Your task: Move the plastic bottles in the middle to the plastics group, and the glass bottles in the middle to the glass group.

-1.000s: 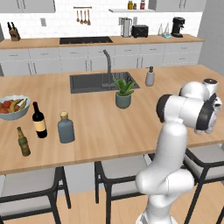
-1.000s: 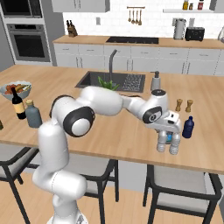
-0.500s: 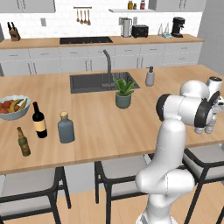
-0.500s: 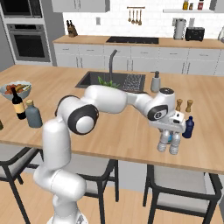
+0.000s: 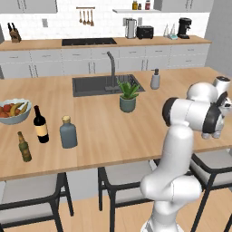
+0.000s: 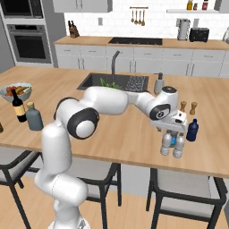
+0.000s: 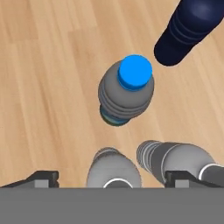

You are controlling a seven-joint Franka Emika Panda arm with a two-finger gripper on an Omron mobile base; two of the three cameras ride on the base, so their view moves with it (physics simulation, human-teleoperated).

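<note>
- Standing wide apart, the fingers (image 7: 43,177) are open and grip nothing. A pale bottle (image 7: 113,173) stands upright between them, clear of both.
- A second pale bottle (image 7: 175,159) is just beside it, close to one finger. A blue-capped bottle (image 7: 127,89) and a dark-blue bottle (image 7: 192,26) stand near on the surface (image 7: 43,65). The plastics appear grouped.
- The squat bottle (image 5: 68,132) stands far off by the wine bottle (image 5: 40,124) and the beer bottle (image 5: 24,147). The glass appears grouped.
- Risk: a tilted or sideways retreat could clip a cap.
- Risk: the bottles look light and stand close together, so one toppling would likely knock its neighbours over. A straight lift is advised.
</note>
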